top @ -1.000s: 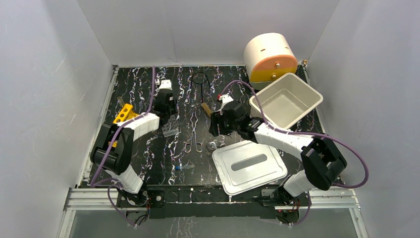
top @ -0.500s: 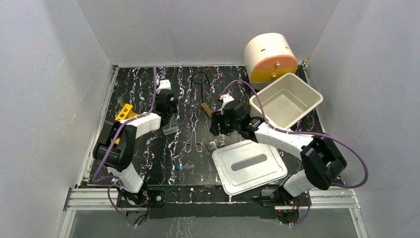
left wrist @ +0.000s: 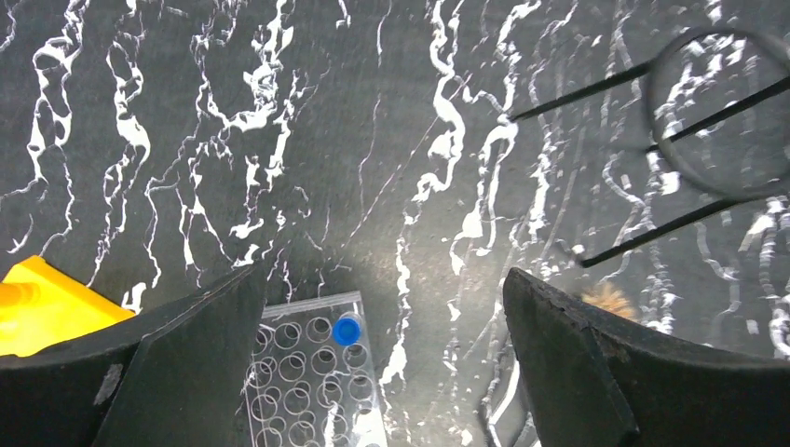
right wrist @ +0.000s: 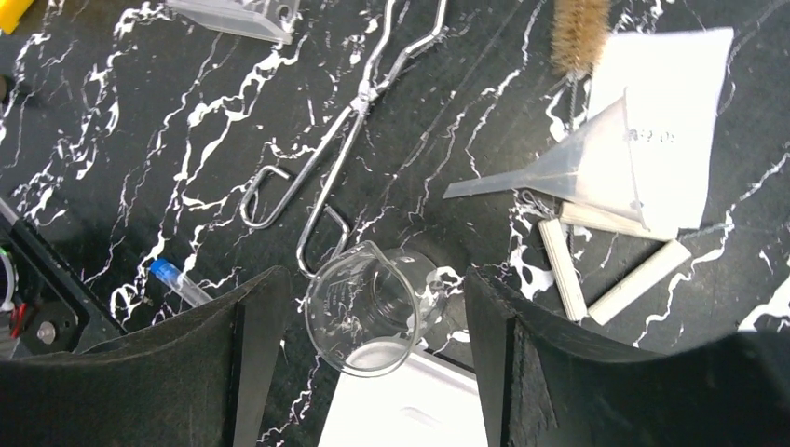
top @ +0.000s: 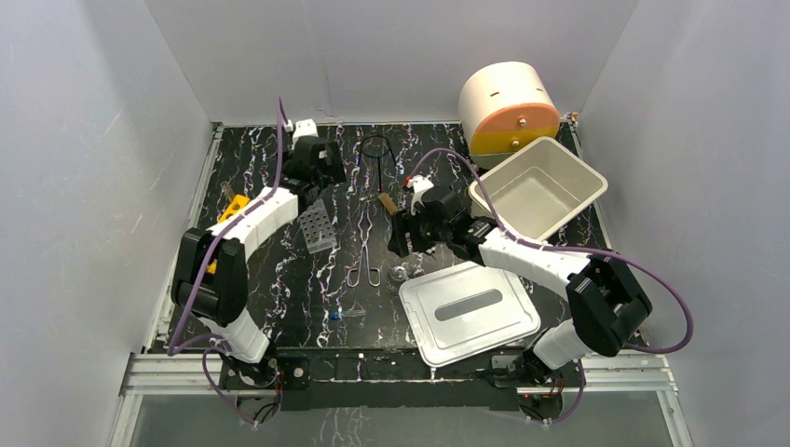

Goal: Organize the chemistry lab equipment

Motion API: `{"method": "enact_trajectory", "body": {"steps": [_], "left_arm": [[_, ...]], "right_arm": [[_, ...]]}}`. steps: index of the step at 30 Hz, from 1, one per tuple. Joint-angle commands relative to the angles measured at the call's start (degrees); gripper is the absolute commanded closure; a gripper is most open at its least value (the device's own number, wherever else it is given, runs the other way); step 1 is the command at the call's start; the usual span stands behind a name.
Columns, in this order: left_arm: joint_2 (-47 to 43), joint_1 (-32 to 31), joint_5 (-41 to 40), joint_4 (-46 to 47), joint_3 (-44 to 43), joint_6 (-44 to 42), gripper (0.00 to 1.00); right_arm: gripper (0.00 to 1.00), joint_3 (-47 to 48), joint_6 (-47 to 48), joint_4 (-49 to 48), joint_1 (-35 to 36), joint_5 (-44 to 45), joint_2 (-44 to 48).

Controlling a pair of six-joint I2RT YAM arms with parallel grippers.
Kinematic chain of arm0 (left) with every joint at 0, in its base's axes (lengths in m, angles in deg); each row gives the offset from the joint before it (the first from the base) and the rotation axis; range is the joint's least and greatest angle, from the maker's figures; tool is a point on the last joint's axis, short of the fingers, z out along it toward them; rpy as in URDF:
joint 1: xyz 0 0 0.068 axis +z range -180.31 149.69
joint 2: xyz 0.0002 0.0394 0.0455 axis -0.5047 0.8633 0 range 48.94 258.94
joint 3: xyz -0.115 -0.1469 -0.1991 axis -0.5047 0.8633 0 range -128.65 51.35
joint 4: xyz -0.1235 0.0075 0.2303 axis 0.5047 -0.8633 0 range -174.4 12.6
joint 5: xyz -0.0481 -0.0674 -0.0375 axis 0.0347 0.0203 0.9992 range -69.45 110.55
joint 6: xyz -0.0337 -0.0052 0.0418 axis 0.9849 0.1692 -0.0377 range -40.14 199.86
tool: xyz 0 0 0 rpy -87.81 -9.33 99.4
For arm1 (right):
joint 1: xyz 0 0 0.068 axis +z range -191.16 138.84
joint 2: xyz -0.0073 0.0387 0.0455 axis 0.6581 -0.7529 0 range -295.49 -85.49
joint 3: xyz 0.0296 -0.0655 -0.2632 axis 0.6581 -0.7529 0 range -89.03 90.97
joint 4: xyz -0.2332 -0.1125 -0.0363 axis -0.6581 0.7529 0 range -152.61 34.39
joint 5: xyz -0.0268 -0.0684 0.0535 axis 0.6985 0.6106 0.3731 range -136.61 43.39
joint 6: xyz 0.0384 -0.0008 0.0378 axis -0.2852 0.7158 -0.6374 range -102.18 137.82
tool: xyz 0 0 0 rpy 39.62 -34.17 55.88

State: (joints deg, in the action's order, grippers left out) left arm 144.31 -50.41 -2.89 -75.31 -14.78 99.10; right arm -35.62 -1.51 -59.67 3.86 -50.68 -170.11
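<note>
Withdrawn farther back, the left tool [left wrist: 382,307] is held wide and empty, the grey tube rack [top: 317,226] being left on the desk [top: 289,289], seemingly with one blue-capped tube [left wrist: 347,329] seated. The right tool [right wrist: 373,279] is spread wide over a beaker [right wrist: 363,312], so that it may be gripped.

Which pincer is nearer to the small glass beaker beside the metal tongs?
Right. The right pincer hangs open just above the beaker. The left pincer is open too, but far off, beyond the tube rack.
</note>
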Motion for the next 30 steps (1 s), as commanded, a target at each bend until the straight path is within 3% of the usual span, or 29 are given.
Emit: {"method": "enact_trajectory", "body": {"steps": [1,6,14,21,25,30], "left_arm": [[-4.37,0.3,2.7,-14.54,-8.93,2.7,0.02],[-9.02,0.88,6.12,-23.79,-14.5,4.53,0.02],[-14.52,2.15,8.07,-33.84,-22.73,5.52,0.02],[-16.96,2.39,7.9,-34.87,-24.9,5.75,0.02],[-16.59,2.48,9.4,-35.19,-25.24,6.12,0.02],[-16.53,2.43,10.88,-35.44,-25.03,7.13,0.02]], "right_arm": [[0.22,4.32,5.58,-2.41,0.25,-5.31,0.65],[0.19,8.22,12.31,-2.18,4.76,-5.55,-1.67],[0.19,15.76,24.57,4.53,17.71,-1.29,-10.16],[0.25,20.28,30.43,12.07,25.06,-1.37,-17.78],[0.36,23.23,29.81,16.74,26.14,-0.36,-21.65],[0.37,23.34,29.35,17.24,26.86,0.8,-23.2]]}}
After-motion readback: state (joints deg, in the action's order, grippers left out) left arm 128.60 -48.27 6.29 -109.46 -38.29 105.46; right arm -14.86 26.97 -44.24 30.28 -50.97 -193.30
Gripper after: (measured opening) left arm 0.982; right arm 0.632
